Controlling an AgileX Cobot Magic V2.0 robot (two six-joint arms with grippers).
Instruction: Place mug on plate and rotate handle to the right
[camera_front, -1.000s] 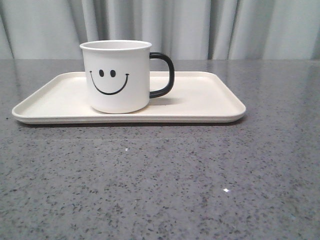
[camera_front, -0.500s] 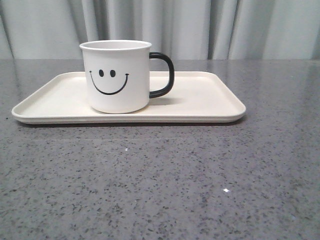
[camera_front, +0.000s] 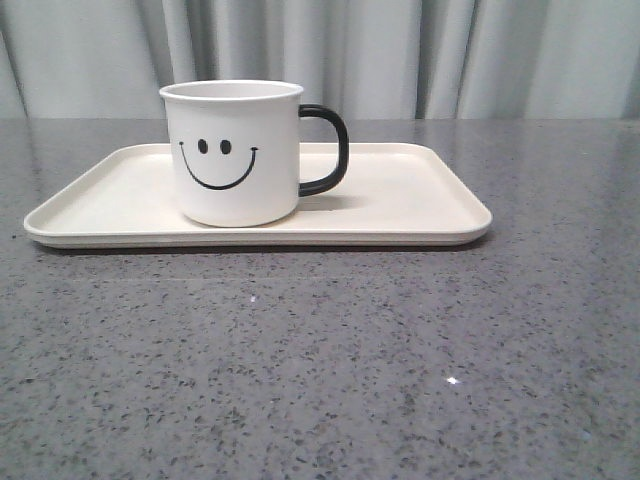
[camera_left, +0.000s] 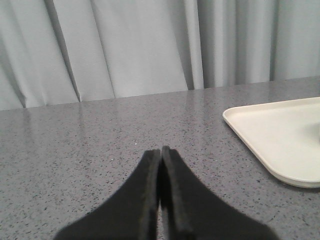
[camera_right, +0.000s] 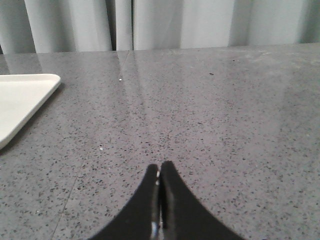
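Observation:
The white mug (camera_front: 232, 155) with a black smiley face stands upright on the left half of the cream-white plate (camera_front: 400, 205). Its black loop handle (camera_front: 332, 150) points to the right. Neither gripper shows in the front view. In the left wrist view my left gripper (camera_left: 160, 151) is shut and empty over bare table, with a corner of the plate (camera_left: 280, 135) off to one side. In the right wrist view my right gripper (camera_right: 159, 167) is shut and empty, with a corner of the plate (camera_right: 20, 100) apart from it. The mug is out of both wrist views.
The plate rests on a speckled grey stone table (camera_front: 320, 370). Pale grey curtains (camera_front: 400, 50) hang behind the table's far edge.

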